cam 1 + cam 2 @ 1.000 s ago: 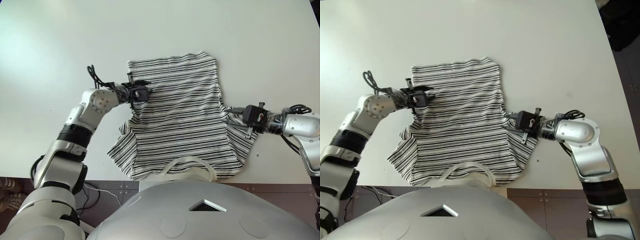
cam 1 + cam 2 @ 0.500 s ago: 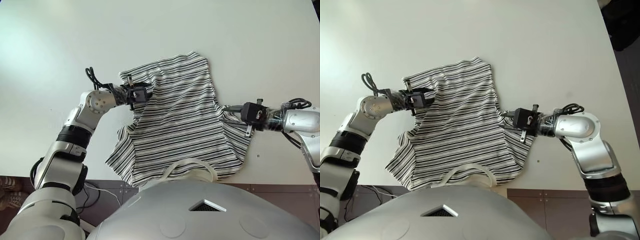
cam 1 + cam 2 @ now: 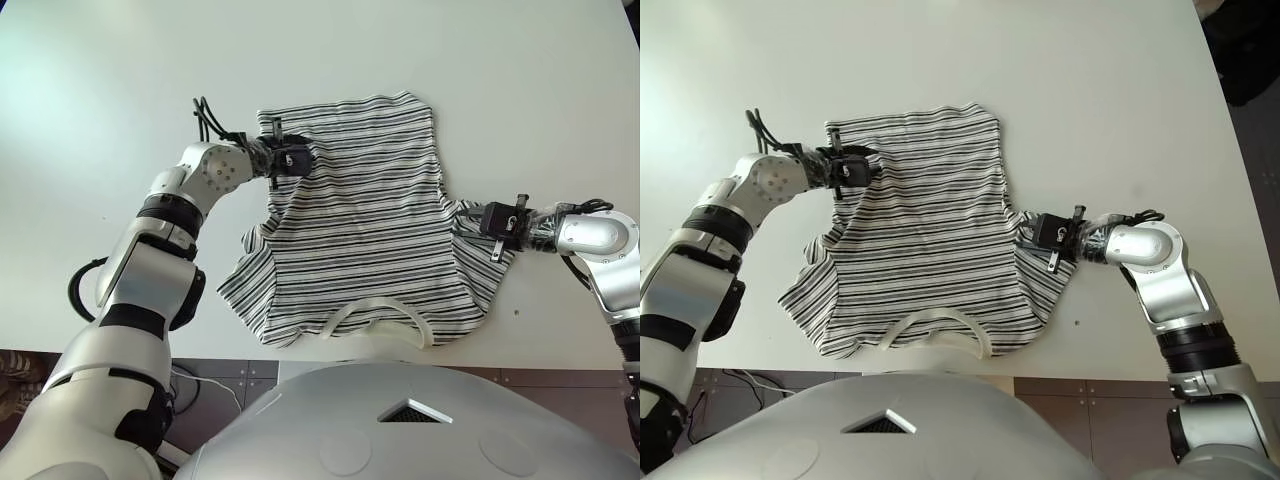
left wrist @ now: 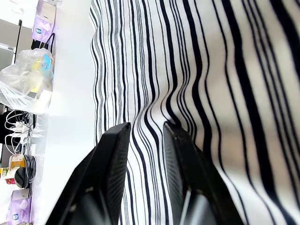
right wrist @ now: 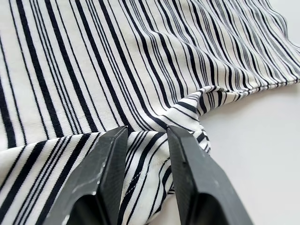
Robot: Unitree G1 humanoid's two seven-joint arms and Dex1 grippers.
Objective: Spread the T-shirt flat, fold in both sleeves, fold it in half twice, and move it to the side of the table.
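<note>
Striped T-shirt (image 3: 365,215) mid-frame on the table (image 3: 100,80) — left gripper (image 3: 293,160) pinches its upper-left edge, right gripper (image 3: 478,222) clamps its right edge.

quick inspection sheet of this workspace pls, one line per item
surface: white table, no marks seen
job's things: striped T-shirt spread out, collar toward the robot, sleeves not folded in, creased at both sides
clutter: nothing seen
grippers: left gripper shut on the shirt's side near the hem; right gripper shut on the right sleeve
cables: black wrist cables on both arms; floor cords below the table's near edge
surroundings: plastic bag beyond the table's edge
</note>
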